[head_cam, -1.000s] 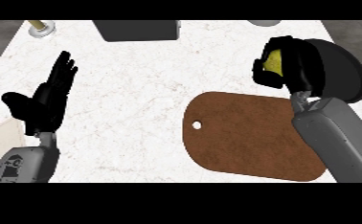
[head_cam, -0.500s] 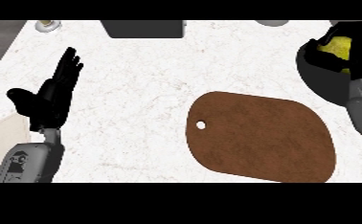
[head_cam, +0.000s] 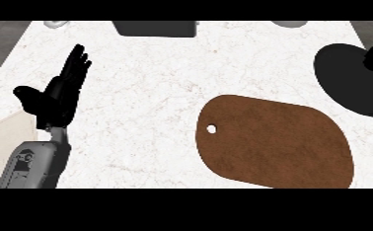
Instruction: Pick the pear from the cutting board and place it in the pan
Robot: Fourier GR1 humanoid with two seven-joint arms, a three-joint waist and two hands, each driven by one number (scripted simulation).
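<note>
Head view: the left hand (head_cam: 56, 96) rests at the left edge, its black fingers (head_cam: 75, 64) straight and released, upright over the white speckled tabletop (head_cam: 153, 87). A black rounded shape (head_cam: 342, 79) at the right edge may be the right hand or the pan; I cannot tell which. The brown oval cutting board (head_cam: 277, 143), smooth, with a small hole, lies bare; the pear is hidden. A dark grey block (head_cam: 157, 27) sits at the far edge.

The counter (head_cam: 167, 77) was white with faint reddish-brown veining. At lower right the cutting board (head_cam: 277, 141) was a mottled reddish brown. A flat black shape (head_cam: 342, 79) at the right edge was possibly the pan. The left hand (head_cam: 58, 96) at left was black, its forearm (head_cam: 33, 163) grey. A dark grey block (head_cam: 154, 28) sat at top centre.
</note>
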